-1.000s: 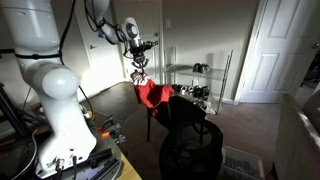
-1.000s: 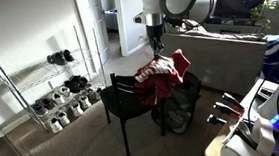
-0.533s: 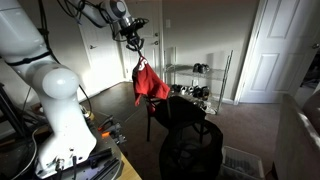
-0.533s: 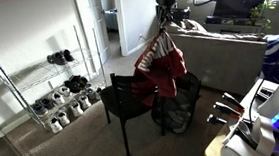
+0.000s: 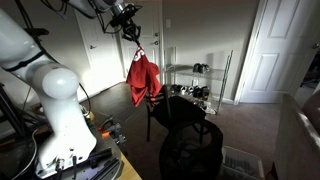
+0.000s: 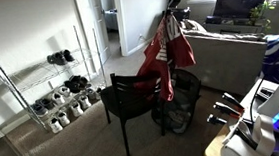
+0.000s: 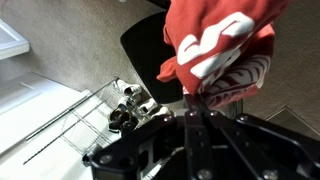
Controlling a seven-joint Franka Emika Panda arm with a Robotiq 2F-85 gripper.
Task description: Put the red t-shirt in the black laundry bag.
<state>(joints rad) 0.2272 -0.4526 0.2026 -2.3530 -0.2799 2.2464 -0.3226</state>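
1. The gripper point(image 5: 134, 36) is clamped on the top of the shirt point(image 5: 142, 78) and holds it up high. My guess is that's so the cloth hangs free of the chair point(image 6: 131, 97) and won't snag on the way to the bag point(image 6: 178, 109).
2. The shirt hangs limp with its long axis vertical, pinched end up and hem pointing at the floor. It's over the chair, near the bag, and not in it yet.
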